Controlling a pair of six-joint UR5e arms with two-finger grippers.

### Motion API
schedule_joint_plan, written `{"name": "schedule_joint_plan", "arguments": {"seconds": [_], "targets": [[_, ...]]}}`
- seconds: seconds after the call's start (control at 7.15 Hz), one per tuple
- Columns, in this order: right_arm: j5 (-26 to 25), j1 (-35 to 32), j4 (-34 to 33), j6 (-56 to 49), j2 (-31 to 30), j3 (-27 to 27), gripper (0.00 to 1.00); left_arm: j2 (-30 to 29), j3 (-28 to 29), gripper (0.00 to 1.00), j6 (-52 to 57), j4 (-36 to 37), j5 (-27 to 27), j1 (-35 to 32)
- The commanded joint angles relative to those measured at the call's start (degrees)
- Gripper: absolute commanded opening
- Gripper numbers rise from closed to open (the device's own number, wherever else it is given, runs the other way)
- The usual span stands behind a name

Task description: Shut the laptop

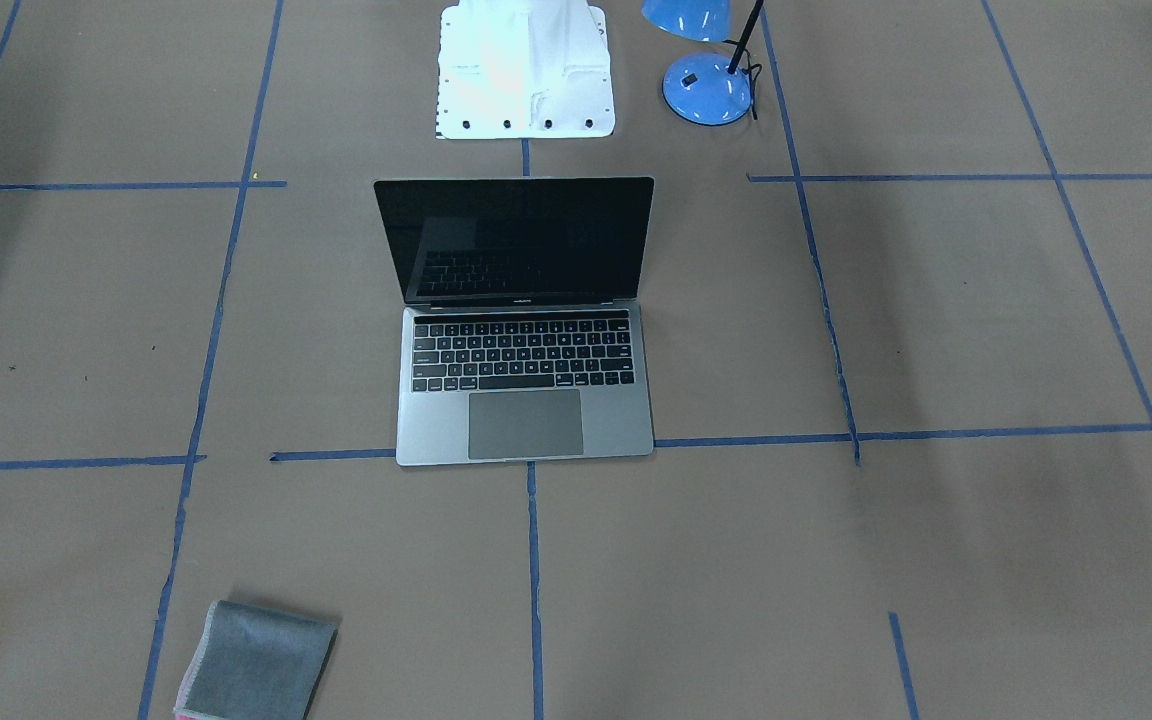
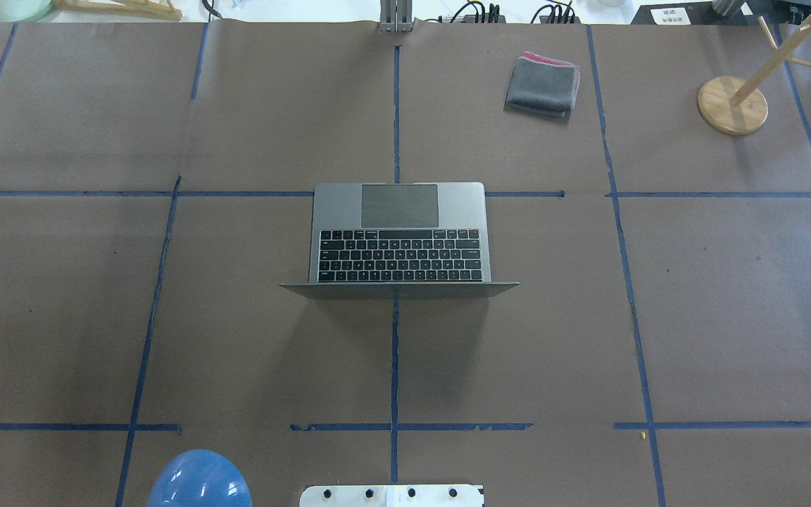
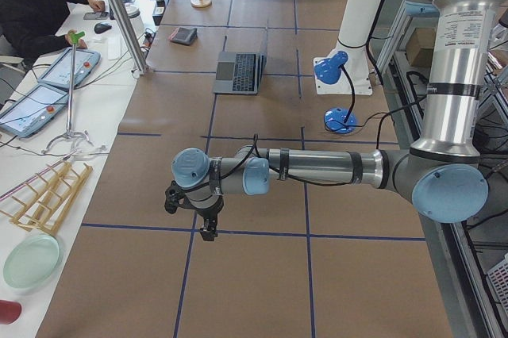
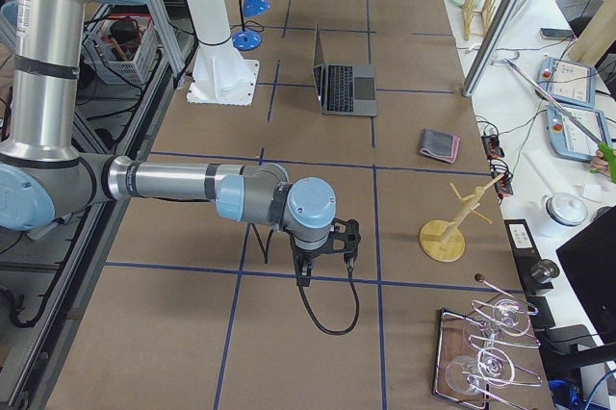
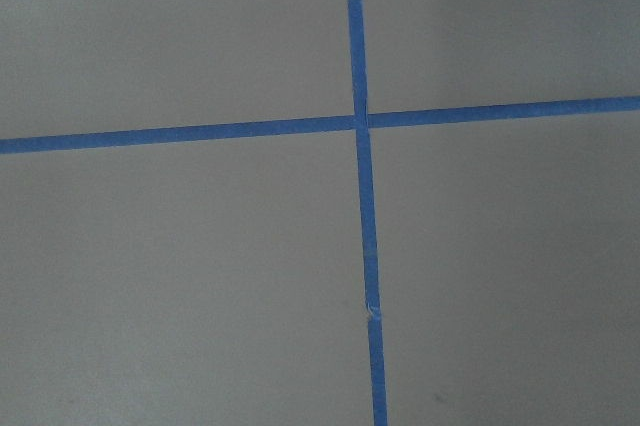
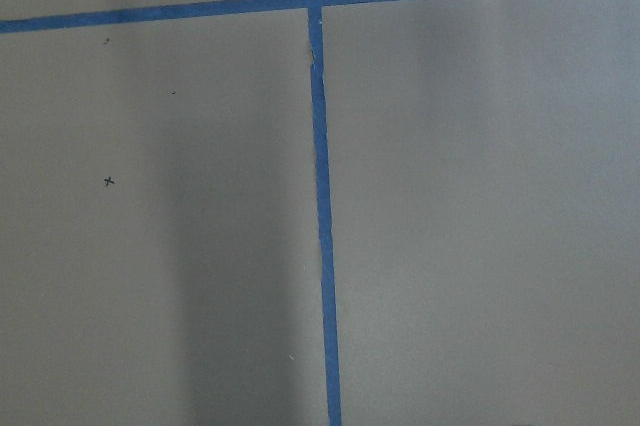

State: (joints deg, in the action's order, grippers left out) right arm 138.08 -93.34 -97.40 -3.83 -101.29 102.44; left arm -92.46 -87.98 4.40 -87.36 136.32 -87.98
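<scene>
Not yet begun: the laptop [image 1: 524, 375] stands wide open, both arms well apart from it.
It sits at the middle of the counter [image 1: 936, 320], lid upright on the robot's side, keyboard bare, nothing touching it. The left arm [image 3: 317, 167] and right arm [image 4: 173, 181] hang over the counter at opposite ends; whether their jaws are open or closed I cannot tell. The whole closing is left, I judge.

The table [image 2: 729, 317] is covered with brown paper, which blue tape lines [image 2: 395, 352] divide into rectangles. A white bench [image 3: 103, 112] runs along one long side, with a metal post [image 3: 119, 13] at its edge. A blue desk lamp [image 3: 329, 70] stands on the paper and seems not lit.
</scene>
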Motion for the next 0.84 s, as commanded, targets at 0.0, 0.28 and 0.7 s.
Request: {"name": "schedule_joint_plan", "arguments": {"seconds": [0.0,0.28,0.7], "targets": [[-0.3,-0.4,0.0,0.0,0.3,1.0,0.99,0.0,-0.3,1.00,0.0,0.0,0.0,0.0],[-0.4,-0.4,0.0,-0.1,0.3,0.7,0.99,-0.2,-0.2,1.00,0.0,-0.1,0.0,0.1],[-0.3,-0.4,0.1,0.0,0.5,1.6,0.99,-0.4,-0.2,1.00,0.0,-0.1,0.1,0.1]]}}
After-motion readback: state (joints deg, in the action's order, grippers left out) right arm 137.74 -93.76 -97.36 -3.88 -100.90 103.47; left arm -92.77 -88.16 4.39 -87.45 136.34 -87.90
